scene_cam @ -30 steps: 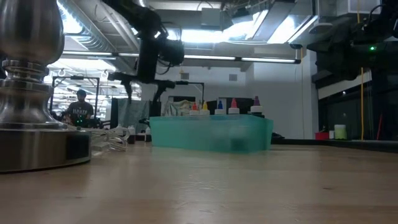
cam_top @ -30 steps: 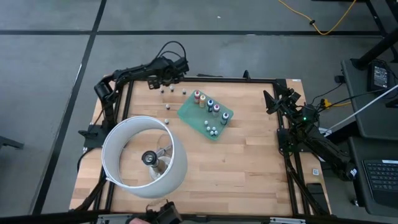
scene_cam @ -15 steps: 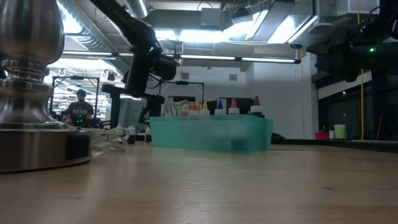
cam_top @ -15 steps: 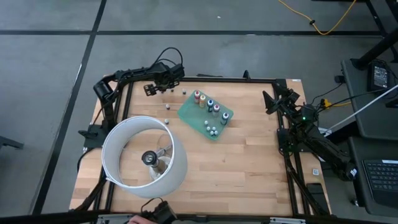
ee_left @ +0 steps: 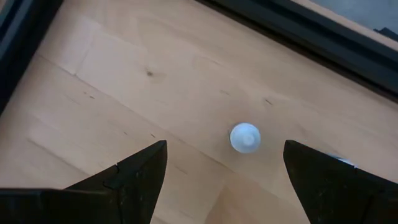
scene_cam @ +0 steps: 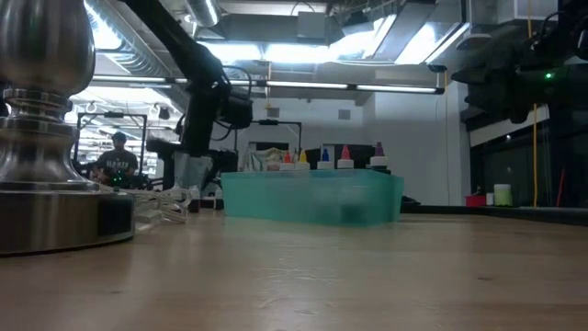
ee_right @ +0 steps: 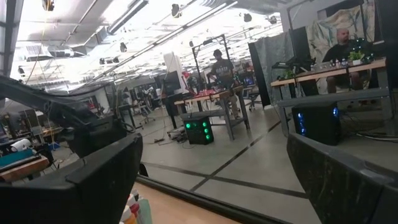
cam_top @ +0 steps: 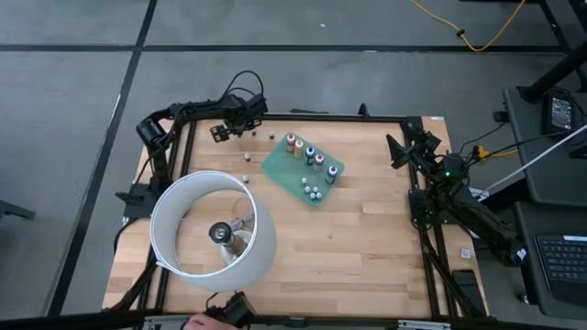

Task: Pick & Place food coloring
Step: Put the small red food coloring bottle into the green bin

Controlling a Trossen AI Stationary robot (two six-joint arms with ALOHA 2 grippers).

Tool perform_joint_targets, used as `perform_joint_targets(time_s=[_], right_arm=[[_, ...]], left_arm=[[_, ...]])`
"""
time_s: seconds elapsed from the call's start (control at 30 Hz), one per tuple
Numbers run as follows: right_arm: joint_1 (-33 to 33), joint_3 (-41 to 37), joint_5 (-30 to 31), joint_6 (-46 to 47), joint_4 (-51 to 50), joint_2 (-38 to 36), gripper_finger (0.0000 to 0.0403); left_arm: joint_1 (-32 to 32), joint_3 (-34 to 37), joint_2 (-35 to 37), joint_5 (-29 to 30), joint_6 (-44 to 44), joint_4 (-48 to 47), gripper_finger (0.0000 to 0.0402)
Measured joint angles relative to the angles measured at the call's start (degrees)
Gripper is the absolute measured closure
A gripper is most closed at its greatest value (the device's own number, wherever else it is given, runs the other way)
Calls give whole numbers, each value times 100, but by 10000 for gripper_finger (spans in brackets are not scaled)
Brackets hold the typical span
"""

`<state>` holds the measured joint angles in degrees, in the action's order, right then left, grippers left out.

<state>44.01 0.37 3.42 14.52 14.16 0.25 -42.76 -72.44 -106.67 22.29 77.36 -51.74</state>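
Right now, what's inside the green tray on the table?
The green tray holds upright food coloring bottles in a row with coloured caps, plus a few small pale loose caps near one corner. In the low view, its wall hides their lower parts.

readable text: none that I can make out, in any of the views
bottles [cam_top: 308, 156]: labels too small to read, only the cap colours show
tray [scene_cam: 312, 197]: plain teal wall, no print on it
lamp base [scene_cam: 46, 119]: bare metal, no brand mark showing
loose white cap [ee_left: 245, 137]: blank on top
room behind the table: no sign or number that can be read
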Motion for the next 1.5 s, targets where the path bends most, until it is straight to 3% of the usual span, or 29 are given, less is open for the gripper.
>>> perform_joint_targets(time_s=[0.47, 0.7, 1.3, 1.5], right_arm=[[-1, 0, 0, 1, 1, 0, 4], [-1, 1, 0, 1, 1, 0, 4], [-1, 1, 0, -1, 1, 0, 4], [0, -1, 0, 1, 1, 0, 4]], left_arm=[[-153, 288, 2, 0, -288, 700, 90], [-149, 288, 2, -10, -235, 591, 100], [-148, 288, 2, -49, -103, 528, 266], [-109, 288, 2, -107, -103, 532, 305]])
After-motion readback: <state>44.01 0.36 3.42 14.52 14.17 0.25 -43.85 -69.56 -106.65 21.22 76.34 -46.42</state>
